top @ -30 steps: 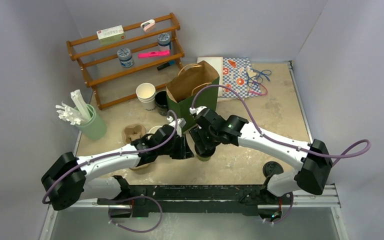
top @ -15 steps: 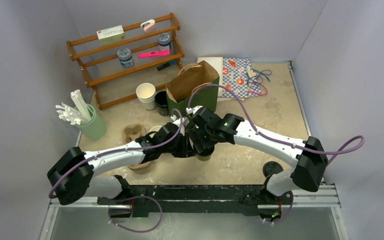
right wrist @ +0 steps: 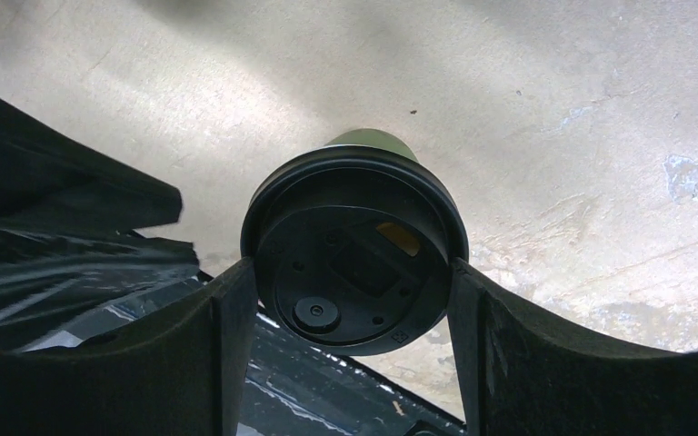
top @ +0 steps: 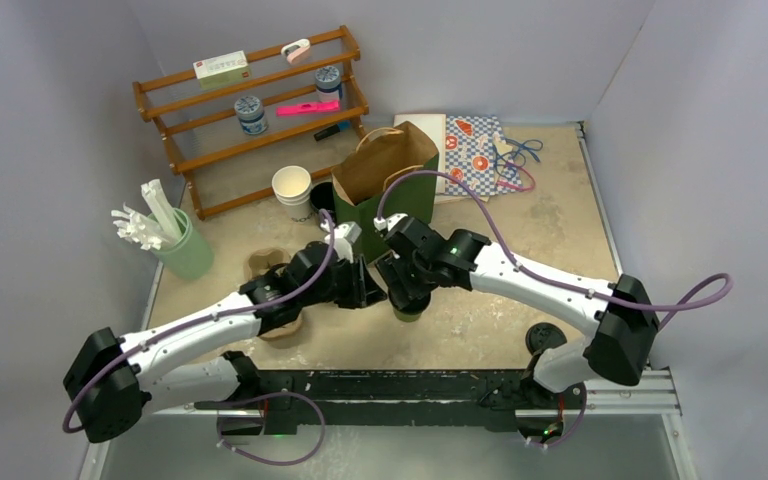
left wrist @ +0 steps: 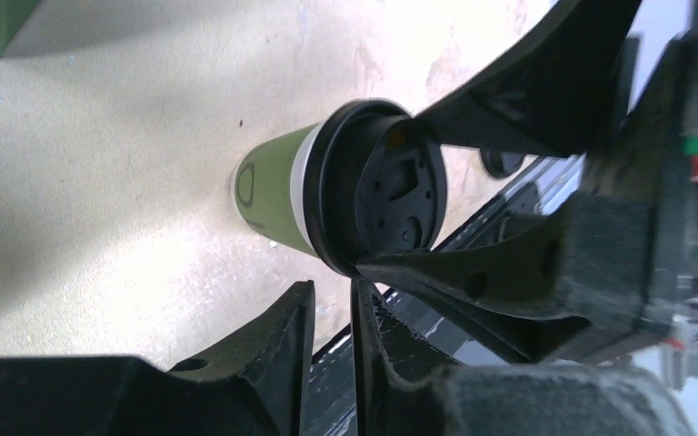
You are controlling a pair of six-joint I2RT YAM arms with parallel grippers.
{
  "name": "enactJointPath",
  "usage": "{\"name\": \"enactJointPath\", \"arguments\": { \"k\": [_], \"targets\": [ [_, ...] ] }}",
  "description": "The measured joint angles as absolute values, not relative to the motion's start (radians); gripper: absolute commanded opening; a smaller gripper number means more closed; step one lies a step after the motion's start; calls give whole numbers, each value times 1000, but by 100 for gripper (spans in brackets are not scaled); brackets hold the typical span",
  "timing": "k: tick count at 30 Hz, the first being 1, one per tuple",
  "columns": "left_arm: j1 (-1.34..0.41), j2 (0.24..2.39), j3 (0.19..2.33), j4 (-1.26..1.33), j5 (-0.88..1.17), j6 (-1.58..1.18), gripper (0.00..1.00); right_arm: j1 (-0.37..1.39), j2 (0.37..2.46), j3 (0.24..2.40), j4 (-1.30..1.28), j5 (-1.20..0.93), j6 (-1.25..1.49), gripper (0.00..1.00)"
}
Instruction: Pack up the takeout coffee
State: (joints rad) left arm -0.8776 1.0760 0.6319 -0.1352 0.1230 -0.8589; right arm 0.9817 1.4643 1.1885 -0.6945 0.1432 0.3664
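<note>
Top view: your right gripper (top: 403, 293) reaches down over the takeout coffee (top: 407, 313), which stands upright near the middle of the table (top: 520, 230), close to its near edge and just in front of the green paper bag (top: 385, 185); you cannot tell from these views whether the cup's base rests on the surface. Right wrist view: the jaws press on opposite sides of the round black sip lid (right wrist: 354, 254), so the right gripper (right wrist: 350, 282) grips the takeout coffee by its lid rim, with the olive-green cup wall showing just past it. Left wrist view: your left gripper (left wrist: 332, 300) sits just beside the cup, its jaws drawn nearly together with only a slim gap between them and nothing in it; the olive-green wall (left wrist: 273, 195) and black lid lie ahead of it, between the right gripper's two black fingers (left wrist: 509, 268). In the top view the left gripper (top: 368, 292) points at the cup from its left. Farther back stand a wooden rack (top: 250, 110), a lidless white-lined cup (top: 292, 187) and a pale-green holder (top: 188, 255) of white pieces.
</note>
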Motion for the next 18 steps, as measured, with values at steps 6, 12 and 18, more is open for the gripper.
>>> {"name": "enactJointPath", "arguments": {
  "k": [6, 12, 18],
  "targets": [
    [-820, 1015, 592, -85, 138, -907, 36, 982, 1437, 1156, -665, 139, 353, 58],
    [-803, 1038, 574, -41, 159, -928, 33, 982, 1433, 1151, -654, 138, 339, 57],
    [-792, 1097, 574, 10, 172, -929, 33, 982, 1431, 1150, -653, 135, 331, 56]
  ]
}}
